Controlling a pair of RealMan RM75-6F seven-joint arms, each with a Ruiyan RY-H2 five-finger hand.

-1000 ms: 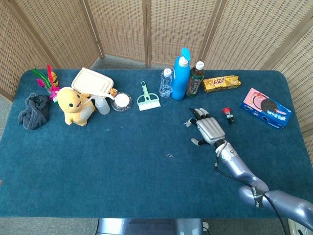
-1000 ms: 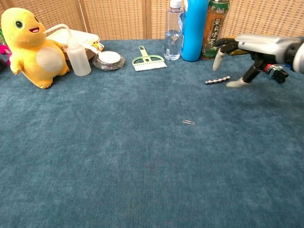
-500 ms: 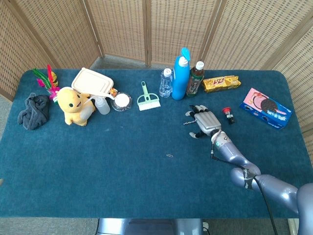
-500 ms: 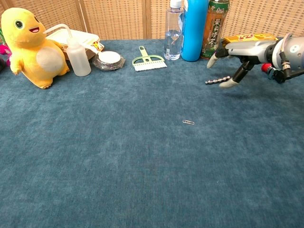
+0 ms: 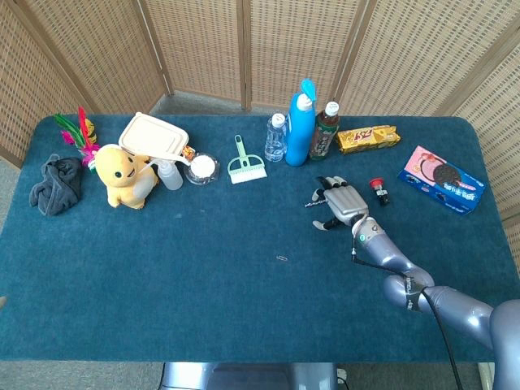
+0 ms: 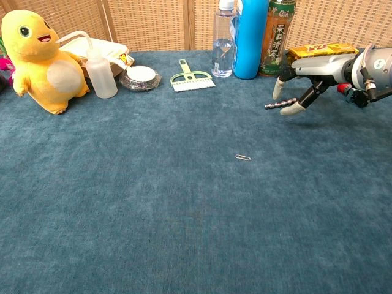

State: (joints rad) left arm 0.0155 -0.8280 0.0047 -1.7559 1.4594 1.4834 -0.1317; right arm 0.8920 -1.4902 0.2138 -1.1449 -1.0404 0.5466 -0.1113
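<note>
My right hand (image 5: 341,203) (image 6: 309,72) hovers palm down over the blue cloth, right of centre. A small dark twisted metal bit (image 5: 311,205) (image 6: 280,103) lies flat on the cloth just under its fingertips. One fingertip (image 6: 277,92) hangs behind the bit and the thumb tip (image 6: 293,109) sits at the bit's near right end. The fingers are spread and curved downward, and nothing is held. A small red-and-black object (image 5: 378,188) lies just right of the hand. My left hand shows in neither view.
Behind the hand stand a water bottle (image 5: 276,138), a blue bottle (image 5: 301,122) and a tea bottle (image 5: 323,130), with a cracker pack (image 5: 368,138) and cookie box (image 5: 444,179). A paperclip (image 6: 243,157), green brush (image 6: 191,78), yellow plush (image 6: 37,55) and squeeze bottle (image 6: 101,73) lie leftward.
The right hand has moved farther from me, toward the bottles, and has come down over the metal bit. The bit has not moved.
</note>
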